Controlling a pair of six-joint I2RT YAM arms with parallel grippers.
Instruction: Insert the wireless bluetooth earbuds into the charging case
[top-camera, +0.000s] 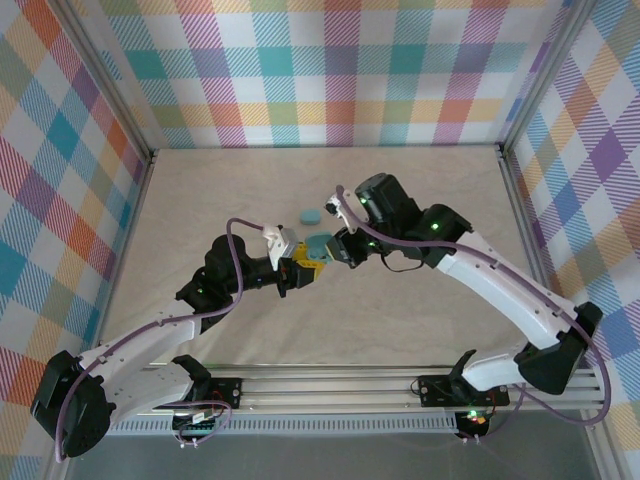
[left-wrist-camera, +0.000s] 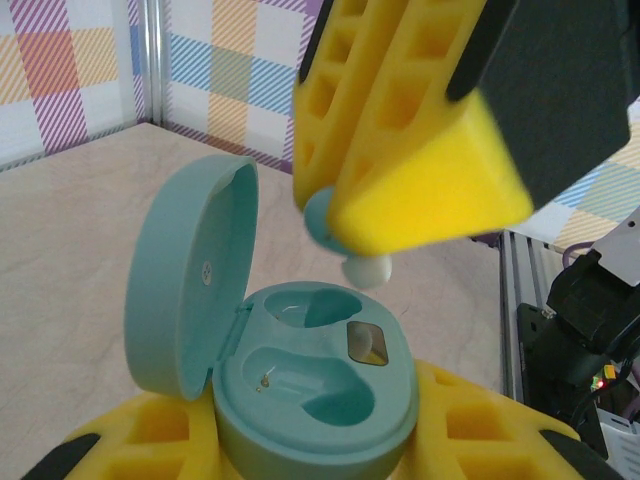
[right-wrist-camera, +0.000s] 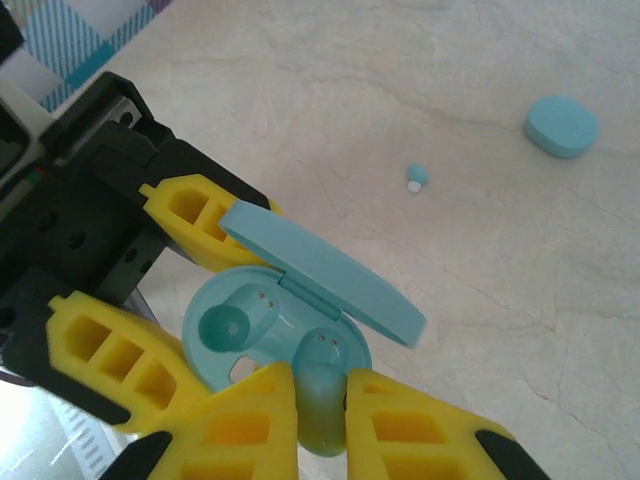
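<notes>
My left gripper (left-wrist-camera: 318, 445) is shut on the base of an open light blue charging case (left-wrist-camera: 318, 400), its lid (left-wrist-camera: 185, 285) standing up at the left. Both sockets are empty. My right gripper (right-wrist-camera: 322, 405) is shut on one pale blue earbud (right-wrist-camera: 322, 400), which hangs just above the case (right-wrist-camera: 235, 330). From the left wrist the earbud (left-wrist-camera: 352, 258) pokes out below the right gripper's yellow fingers (left-wrist-camera: 400, 140), white tip down, a little above the far socket. Seen from above, the two grippers (top-camera: 305, 268) (top-camera: 338, 248) meet at the case (top-camera: 320, 243) mid-table.
A second earbud (right-wrist-camera: 417, 178) lies loose on the beige table. A closed light blue case (right-wrist-camera: 561, 126) (top-camera: 309, 215) rests farther back. Plaid walls and metal rails enclose the table.
</notes>
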